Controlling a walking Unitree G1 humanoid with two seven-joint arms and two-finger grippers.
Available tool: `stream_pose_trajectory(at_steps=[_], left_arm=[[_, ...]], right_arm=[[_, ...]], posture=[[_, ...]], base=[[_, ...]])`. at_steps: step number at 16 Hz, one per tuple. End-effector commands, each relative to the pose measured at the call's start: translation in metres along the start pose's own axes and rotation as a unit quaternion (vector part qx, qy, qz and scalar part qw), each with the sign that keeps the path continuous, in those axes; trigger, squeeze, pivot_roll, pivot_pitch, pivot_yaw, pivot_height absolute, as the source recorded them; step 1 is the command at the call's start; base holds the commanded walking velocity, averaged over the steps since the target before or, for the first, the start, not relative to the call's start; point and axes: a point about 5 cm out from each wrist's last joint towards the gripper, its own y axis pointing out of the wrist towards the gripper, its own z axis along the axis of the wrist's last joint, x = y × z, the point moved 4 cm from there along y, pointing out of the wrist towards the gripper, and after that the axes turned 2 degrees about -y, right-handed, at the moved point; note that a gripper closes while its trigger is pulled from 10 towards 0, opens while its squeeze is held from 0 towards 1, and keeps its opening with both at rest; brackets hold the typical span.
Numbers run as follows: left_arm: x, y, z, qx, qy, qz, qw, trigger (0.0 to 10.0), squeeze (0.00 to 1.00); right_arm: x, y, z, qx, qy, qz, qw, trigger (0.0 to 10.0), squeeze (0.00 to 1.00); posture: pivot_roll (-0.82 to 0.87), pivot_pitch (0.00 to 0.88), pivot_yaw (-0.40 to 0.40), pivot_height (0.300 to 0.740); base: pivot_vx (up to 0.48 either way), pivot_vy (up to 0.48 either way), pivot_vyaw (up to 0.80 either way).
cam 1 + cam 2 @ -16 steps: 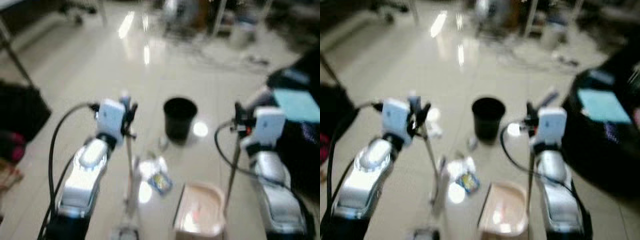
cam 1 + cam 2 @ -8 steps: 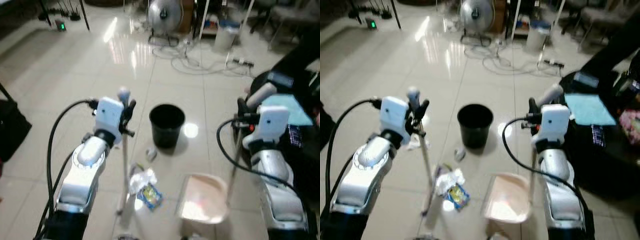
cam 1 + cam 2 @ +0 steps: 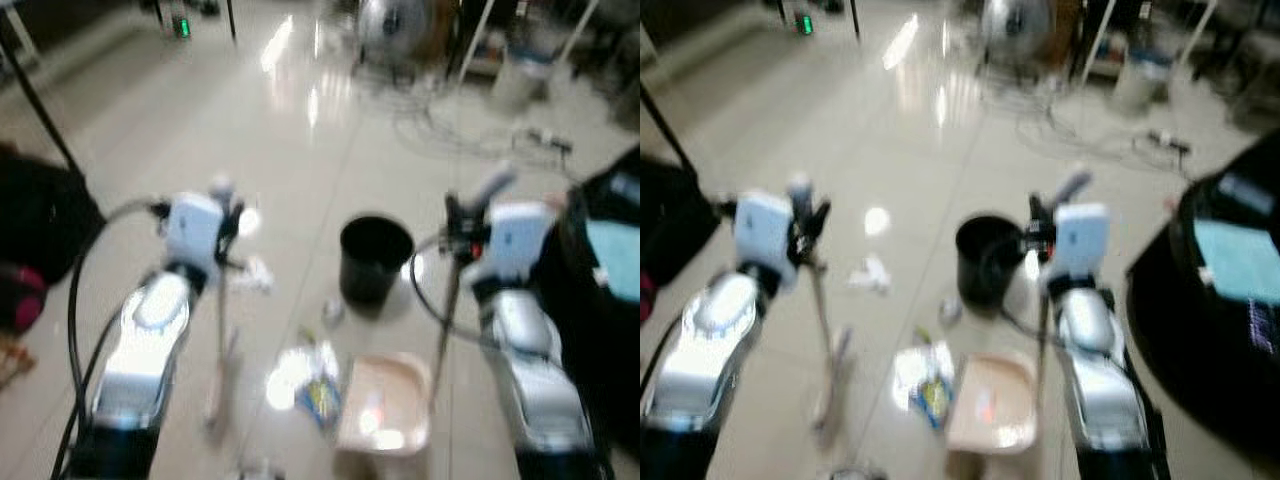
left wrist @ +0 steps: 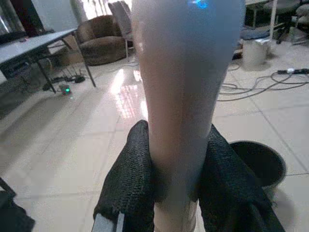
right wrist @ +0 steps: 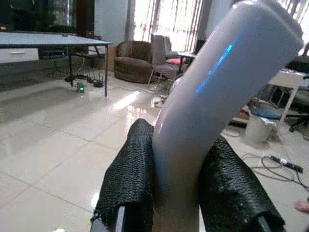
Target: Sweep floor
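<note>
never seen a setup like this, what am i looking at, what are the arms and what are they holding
This is a humanoid robot with two silver arms. Two blurry pictures come from its head, looking down at a tiled floor; two come from its wrists. The left claw is shut on a broom handle, the right claw on the dustpan handle. On the floor lie a beige dustpan, a pile of litter, a crumpled scrap and a black bin.

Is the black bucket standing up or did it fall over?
Standing up. The black bucket sits on the floor with its round open mouth facing upward. Whether anything is inside is too blurred to tell.
</note>
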Motion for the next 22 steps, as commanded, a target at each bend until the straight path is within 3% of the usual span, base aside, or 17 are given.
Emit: stream_pose_trajectory(at_steps=[1, 4, 9, 13, 14, 15, 17, 18, 20, 22], left_arm=[[0.006, 0.003, 0.016, 0.03, 0.009, -0.007, 1.0, 10.0, 0.0], [0.007, 0.005, 0.016, 0.03, -0.005, -0.01, 0.999, 10.0, 0.0], [0.024, 0.022, -0.001, 0.007, -0.005, -0.031, 0.999, 10.0, 0.0], [0.03, 0.032, -0.018, 0.001, -0.03, -0.023, 0.999, 10.0, 0.0], [0.034, 0.035, -0.019, 0.016, -0.059, -0.018, 0.998, 10.0, 0.0], [0.035, 0.037, -0.022, 0.022, -0.109, -0.01, 0.994, 10.0, 0.0], [0.036, 0.039, -0.026, 0.028, -0.121, -0.008, 0.992, 10.0, 0.0], [0.038, 0.04, -0.031, 0.025, -0.13, -0.004, 0.991, 10.0, 0.0], [0.048, 0.043, -0.04, 0.018, -0.138, -0.013, 0.99, 10.0, 0.0], [0.064, 0.044, -0.04, 0.026, -0.1, -0.048, 0.994, 10.0, 0.0]], right_arm=[[0.011, -0.002, 0.003, 0.01, -0.003, -0.015, 1.0, 10.0, 0.0], [0.015, 0.0, 0.003, 0.02, -0.014, -0.02, 1.0, 10.0, 0.0], [0.036, 0.003, -0.009, 0.018, -0.079, -0.038, 0.996, 10.0, 0.0], [0.04, 0.005, -0.027, 0.013, -0.099, -0.021, 0.995, 10.0, 0.0], [0.043, 0.008, -0.029, 0.025, -0.1, -0.025, 0.994, 10.0, 0.0], [0.038, 0.013, -0.029, 0.038, -0.098, -0.017, 0.994, 10.0, 0.0], [0.028, 0.017, -0.031, 0.05, -0.102, 0.002, 0.994, 10.0, 0.0], [0.014, 0.019, -0.033, 0.061, -0.119, 0.028, 0.991, 10.0, 0.0], [-0.007, 0.02, -0.037, 0.077, -0.128, 0.063, 0.987, 10.0, 0.0], [-0.036, 0.014, -0.046, 0.084, -0.155, 0.114, 0.978, 10.0, 0.0]], posture=[[0.04, 0.094, -0.037, 0.74], [0.05, 0.1, -0.037, 0.74], [0.06, 0.147, -0.013, 0.74], [0.09, 0.225, 0.038, 0.74], [0.1, 0.24, 0.044, 0.74], [0.11, 0.268, 0.066, 0.74], [0.12, 0.28, 0.073, 0.74], [0.13, 0.296, 0.081, 0.74], [0.12, 0.303, 0.085, 0.74], [0.12, 0.307, 0.089, 0.74]], base=[[0.259, 0.0, 0.0], [0.0, 0.0, 0.0], [0.0, 0.0, 0.0], [0.0, 0.0, 0.0], [0.0, 0.0, 0.0], [0.0, 0.0, 0.0], [0.0, 0.0, 0.0], [0.0, 0.0, 0.0], [0.0, 0.0, 0.0], [0.0, 0.0, 0.0]])
